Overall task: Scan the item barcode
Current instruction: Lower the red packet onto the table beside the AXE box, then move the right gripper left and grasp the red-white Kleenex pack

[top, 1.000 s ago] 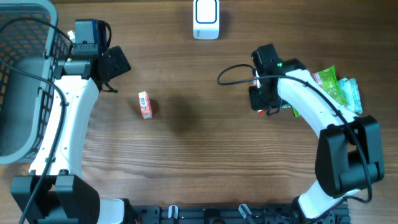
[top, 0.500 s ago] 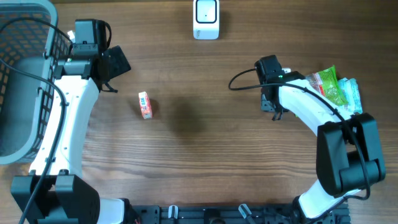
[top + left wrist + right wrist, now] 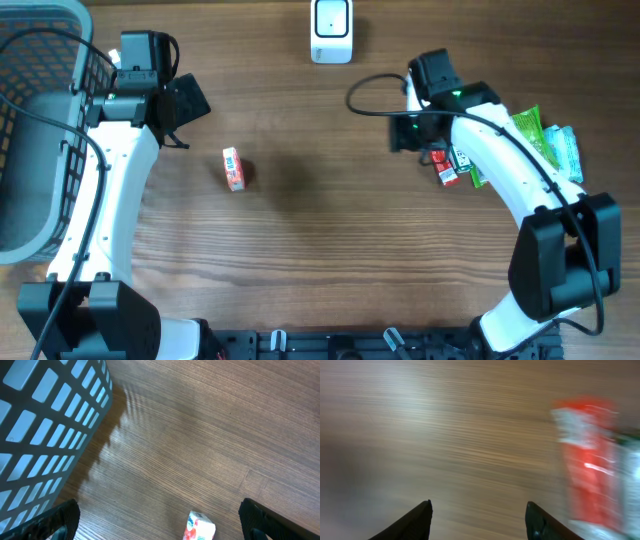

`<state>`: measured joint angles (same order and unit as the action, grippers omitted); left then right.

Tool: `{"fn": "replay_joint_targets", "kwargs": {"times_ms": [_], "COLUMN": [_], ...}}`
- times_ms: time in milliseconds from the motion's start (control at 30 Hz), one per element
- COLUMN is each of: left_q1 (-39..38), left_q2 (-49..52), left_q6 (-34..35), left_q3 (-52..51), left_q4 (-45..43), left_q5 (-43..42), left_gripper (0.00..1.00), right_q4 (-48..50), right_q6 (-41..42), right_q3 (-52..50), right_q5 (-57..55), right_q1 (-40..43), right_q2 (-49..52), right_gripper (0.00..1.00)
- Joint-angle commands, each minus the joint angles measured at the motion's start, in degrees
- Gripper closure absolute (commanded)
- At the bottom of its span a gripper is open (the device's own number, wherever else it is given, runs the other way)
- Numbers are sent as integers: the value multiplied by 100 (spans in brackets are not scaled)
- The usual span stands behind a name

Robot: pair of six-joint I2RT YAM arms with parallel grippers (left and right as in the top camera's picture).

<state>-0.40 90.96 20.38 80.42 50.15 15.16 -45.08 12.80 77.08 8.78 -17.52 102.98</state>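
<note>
My left pincer [image 3: 160, 517] wide, empty, near one grey mesh plastic basket [image 3: 30, 120], one small orange-and-white carton [image 3: 233, 168] mid-left on wooden tabletop [image 3: 320, 250], my right pincer [image 3: 480, 520] part-spread, empty, beside one red foil packet [image 3: 447, 166], green and teal packets [image 3: 540, 145] behind it, count unclear, one white box scanner [image 3: 331, 30] at far edge.

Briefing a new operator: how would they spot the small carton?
Find the grey plastic basket at the left edge of the wooden table. Right of the left arm lies a small orange-and-white carton, alone on bare wood, unlike the red and green packets bunched far right.
</note>
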Motion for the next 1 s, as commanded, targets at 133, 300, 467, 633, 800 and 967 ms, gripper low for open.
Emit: {"fn": "replay_joint_targets", "kwargs": {"times_ms": [133, 300, 467, 633, 800, 967], "left_q1": [31, 31, 31, 31, 31, 31], "left_q2": [-15, -15, -13, -13, -15, -15], "left_q6": [-68, -68, -68, -68, -68, -68], "left_q3": [48, 48, 48, 48, 48, 48], "left_q4": [4, 4, 4, 4, 4, 4], "left_q5": [31, 31, 31, 31, 31, 31], "left_gripper": [0, 0, 0, 0, 0, 0], "right_q4": [1346, 2076, 2507, 3095, 4063, 4752], "right_q6": [1233, 1777, 1738, 1694, 1410, 1060], "right_q3": [-52, -138, -138, -138, -138, -138], "right_q5": [1419, 168, -1248, -1499, -1473, -1478], "right_q1": [-1491, -2498, -3392, -3893, -3921, -3921], "right_q2": [-118, -81, 39, 476, 1237, 1834], "right_gripper": [32, 32, 39, 39, 39, 39]}}
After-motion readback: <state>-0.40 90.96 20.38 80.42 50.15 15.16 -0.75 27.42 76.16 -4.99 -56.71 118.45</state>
